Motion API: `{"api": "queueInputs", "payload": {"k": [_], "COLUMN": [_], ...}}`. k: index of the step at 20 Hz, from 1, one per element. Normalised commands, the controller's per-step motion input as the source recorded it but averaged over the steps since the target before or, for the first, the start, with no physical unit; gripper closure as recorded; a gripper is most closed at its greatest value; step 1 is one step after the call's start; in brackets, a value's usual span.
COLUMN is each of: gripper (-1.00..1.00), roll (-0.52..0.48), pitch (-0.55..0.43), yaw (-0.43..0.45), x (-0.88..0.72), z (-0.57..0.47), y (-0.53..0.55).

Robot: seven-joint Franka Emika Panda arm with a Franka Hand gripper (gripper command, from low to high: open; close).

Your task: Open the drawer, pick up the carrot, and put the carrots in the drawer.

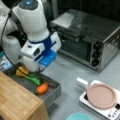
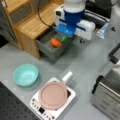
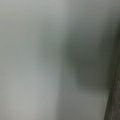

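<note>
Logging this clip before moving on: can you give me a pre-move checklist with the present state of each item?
1. Shallow dark grey drawer pulled open: ok, open in both front views.
2. Small bright orange toy carrot inside the drawer: ok, it lies near the front corner.
3. Gripper free of the carrot: ok, it hangs over the table at the drawer's side edge, apart from the carrot.
4. Gripper jaws open: cannot tell, the fingers are hidden in both front views and the wrist view shows only grey blur.
5. Other drawer contents: green elongated item and yellow chunky item lie to the side of the gripper, clear of it.
</note>
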Motion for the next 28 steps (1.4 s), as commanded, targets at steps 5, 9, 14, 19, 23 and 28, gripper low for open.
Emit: {"api": "queueInputs", "payload": {"k": [5, 9, 14, 19, 23, 28], "gripper": [-1.00, -1.00, -1.00, -1.00, -1.00, -1.00], "roll": [0.108, 0.106, 0.082, 0.054, 0.061, 0.074], "pitch": [0.065, 0.035, -0.019, -0.065, -0.121, -0.106], "yaw": [-0.183, -0.181, -0.193, -0.164, -0.161, -0.165], "x": [-0.03, -0.05, -0.09, -0.10, -0.04, -0.04], "z": [0.03, 0.00, -0.13, -0.23, -0.28, -0.20], "y": [0.18, 0.20, 0.23, 0.22, 0.23, 0.17]}}
